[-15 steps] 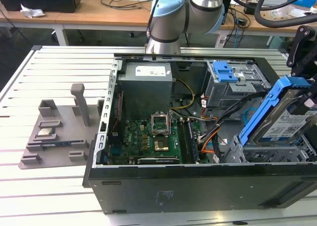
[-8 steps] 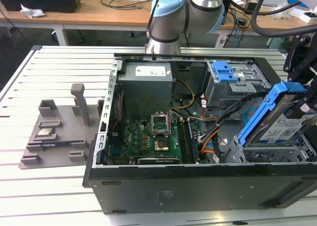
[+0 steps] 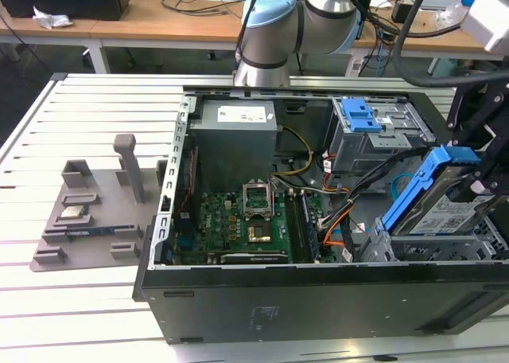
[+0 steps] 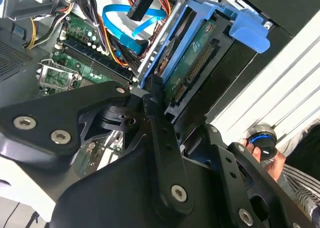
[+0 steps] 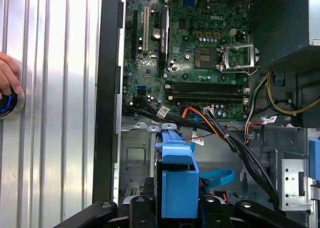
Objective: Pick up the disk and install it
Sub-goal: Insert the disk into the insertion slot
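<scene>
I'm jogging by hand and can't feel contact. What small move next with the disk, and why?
Probably a short, slow lowering while levelling the disk. In the exterior view it hangs tilted, its blue bracket end high and its lower end at the grey drive cage, with the gripper shut on it. The black cables run close beside, so a larger move may snag.

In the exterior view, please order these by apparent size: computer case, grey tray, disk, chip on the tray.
Largest first:
computer case
grey tray
disk
chip
The disk stands tilted, so tray over disk is less sure.
</scene>
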Controlling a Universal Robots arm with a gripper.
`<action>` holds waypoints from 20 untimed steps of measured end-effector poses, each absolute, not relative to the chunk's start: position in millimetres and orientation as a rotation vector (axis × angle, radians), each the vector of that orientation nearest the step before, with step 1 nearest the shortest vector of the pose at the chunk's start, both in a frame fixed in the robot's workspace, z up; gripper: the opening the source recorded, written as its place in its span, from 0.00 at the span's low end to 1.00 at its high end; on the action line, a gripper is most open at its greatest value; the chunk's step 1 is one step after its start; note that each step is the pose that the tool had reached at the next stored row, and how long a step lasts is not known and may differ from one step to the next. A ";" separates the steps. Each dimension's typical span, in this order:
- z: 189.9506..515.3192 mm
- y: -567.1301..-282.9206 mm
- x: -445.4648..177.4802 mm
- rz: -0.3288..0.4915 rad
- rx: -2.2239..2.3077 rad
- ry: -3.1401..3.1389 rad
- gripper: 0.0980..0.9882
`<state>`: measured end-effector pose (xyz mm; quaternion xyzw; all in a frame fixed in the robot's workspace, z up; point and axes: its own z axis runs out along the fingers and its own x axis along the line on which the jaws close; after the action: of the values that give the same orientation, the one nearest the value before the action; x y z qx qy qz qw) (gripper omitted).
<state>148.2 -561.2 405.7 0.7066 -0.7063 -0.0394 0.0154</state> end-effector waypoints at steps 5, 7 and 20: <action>393.6 -561.2 148.2 -0.122 2.198 -2.197 0.30; 392.1 -561.3 148.2 -0.123 2.198 -2.197 0.30; 381.7 -561.3 148.2 -0.123 2.198 -2.198 0.30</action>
<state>148.2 -561.3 381.7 0.7066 -0.7063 -0.0394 0.0154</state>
